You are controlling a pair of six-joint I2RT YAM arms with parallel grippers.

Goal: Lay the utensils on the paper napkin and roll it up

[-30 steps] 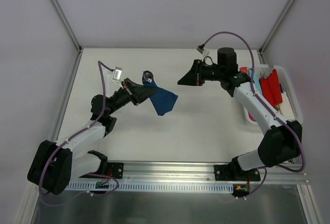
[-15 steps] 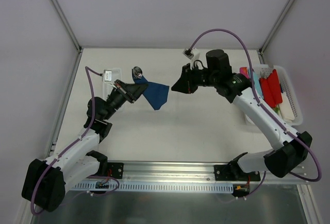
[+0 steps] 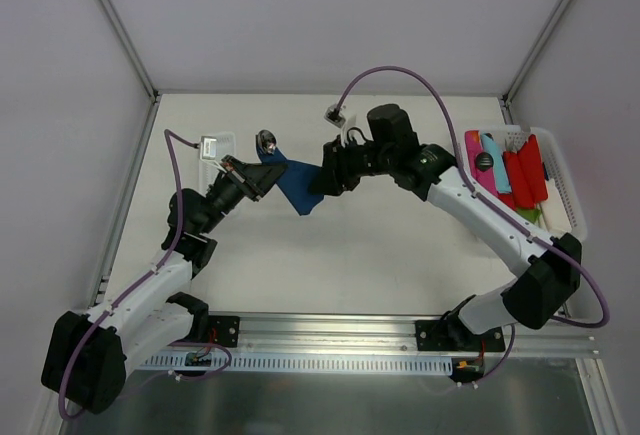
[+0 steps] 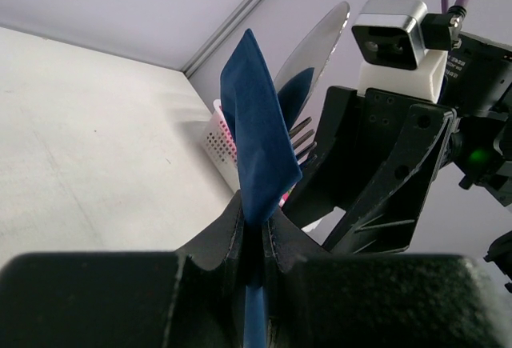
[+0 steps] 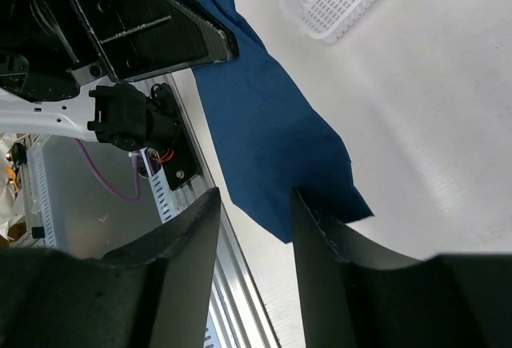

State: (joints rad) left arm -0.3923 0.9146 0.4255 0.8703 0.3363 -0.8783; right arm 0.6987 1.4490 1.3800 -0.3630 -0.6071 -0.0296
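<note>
The left jaws are clenched on the napkin point(image 3: 298, 187), with the spoon point(image 3: 266, 140) in the same grip, held above the worktop point(image 3: 400, 245). From that grip the napkin's long axis runs to a free corner just ahead of the right jaws, which are parted and empty.

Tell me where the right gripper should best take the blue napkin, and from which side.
Probably its free pointed corner, opposite the end that the left gripper holds with shut jaws. The napkin hangs in the air as a loose flat flap, so the right gripper should come from the right side, jaws open across the thin sheet.
</note>
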